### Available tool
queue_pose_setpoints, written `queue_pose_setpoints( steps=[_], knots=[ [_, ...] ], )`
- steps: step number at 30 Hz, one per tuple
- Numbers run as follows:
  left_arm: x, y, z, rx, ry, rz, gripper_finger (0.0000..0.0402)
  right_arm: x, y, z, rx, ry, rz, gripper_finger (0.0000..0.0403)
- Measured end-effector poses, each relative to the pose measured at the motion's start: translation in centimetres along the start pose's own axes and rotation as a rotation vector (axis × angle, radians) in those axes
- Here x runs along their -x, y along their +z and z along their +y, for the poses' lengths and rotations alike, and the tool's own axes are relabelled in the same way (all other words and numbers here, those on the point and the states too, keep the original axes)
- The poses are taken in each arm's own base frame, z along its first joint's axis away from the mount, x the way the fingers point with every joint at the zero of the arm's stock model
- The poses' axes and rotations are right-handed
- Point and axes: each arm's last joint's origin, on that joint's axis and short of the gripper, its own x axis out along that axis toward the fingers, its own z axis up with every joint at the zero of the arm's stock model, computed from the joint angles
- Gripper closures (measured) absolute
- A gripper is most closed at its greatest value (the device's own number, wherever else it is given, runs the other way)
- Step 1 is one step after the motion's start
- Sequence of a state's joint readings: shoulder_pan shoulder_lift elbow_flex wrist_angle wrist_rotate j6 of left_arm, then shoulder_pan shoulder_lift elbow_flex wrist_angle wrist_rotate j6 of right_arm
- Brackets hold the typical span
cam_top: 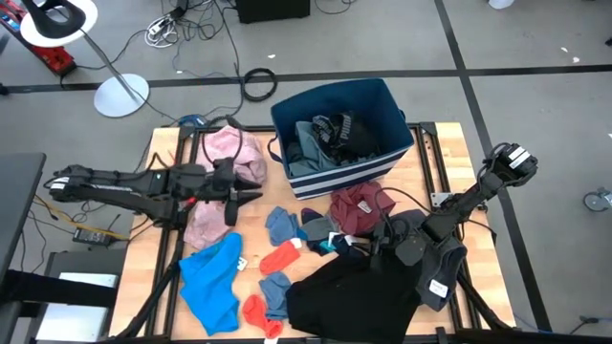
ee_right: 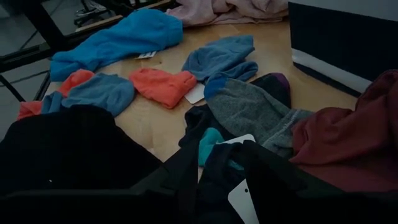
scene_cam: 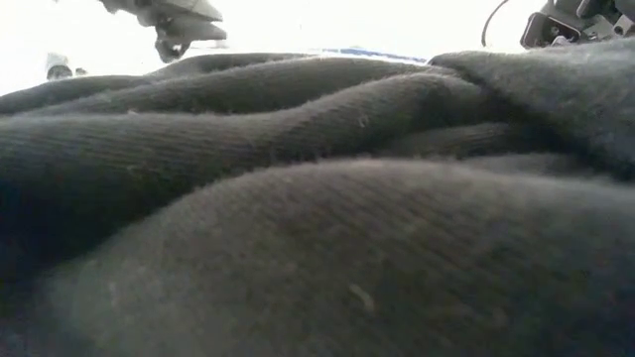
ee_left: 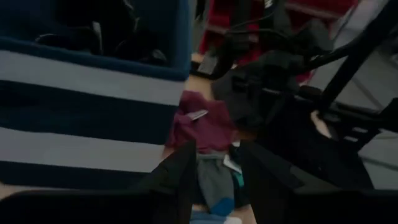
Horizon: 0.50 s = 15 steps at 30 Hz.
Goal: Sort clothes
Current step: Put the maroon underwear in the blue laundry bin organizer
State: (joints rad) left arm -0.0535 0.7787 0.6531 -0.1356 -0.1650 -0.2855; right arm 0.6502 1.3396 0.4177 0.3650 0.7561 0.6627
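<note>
**Soft pile, pinch at folds**

Black garment (cam_top: 349, 291) nearest, front edge: limp, bulky; I'd grab a ridge. Maroon piece (cam_top: 359, 208) beside bin (cam_top: 381, 162). Socks (cam_top: 279, 258) mid-table, light. Left gripper (cam_top: 247, 196) parted, empty. Right gripper (cam_top: 375, 244): can't tell.

You are looking at a light wooden counter (cam_top: 435, 158) carrying a navy fabric bin with white stripes (cam_top: 344, 172), a pink garment (cam_top: 234, 158), a bright blue garment (cam_top: 210, 282), a maroon garment (cam_top: 356, 208), a black garment (cam_top: 339, 291) and small red and blue socks (cam_top: 277, 258).
</note>
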Motion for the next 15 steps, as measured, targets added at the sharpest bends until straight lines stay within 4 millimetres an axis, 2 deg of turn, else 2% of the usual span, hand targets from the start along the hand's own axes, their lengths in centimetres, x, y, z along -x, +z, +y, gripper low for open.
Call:
queue_pose_setpoints(
  steps=[9,15],
  knots=[
    [0.2,-5.8,1.2,-0.004,-0.052,-0.058,0.0273,0.0,0.0,0.0,-0.019,-0.002,0.000,0.0275],
    [0.0,-7.7,1.6,-0.003,-0.072,-0.107,0.0273,-0.2,0.2,-0.3,-0.023,-0.015,-0.004,0.0275]
  ],
)
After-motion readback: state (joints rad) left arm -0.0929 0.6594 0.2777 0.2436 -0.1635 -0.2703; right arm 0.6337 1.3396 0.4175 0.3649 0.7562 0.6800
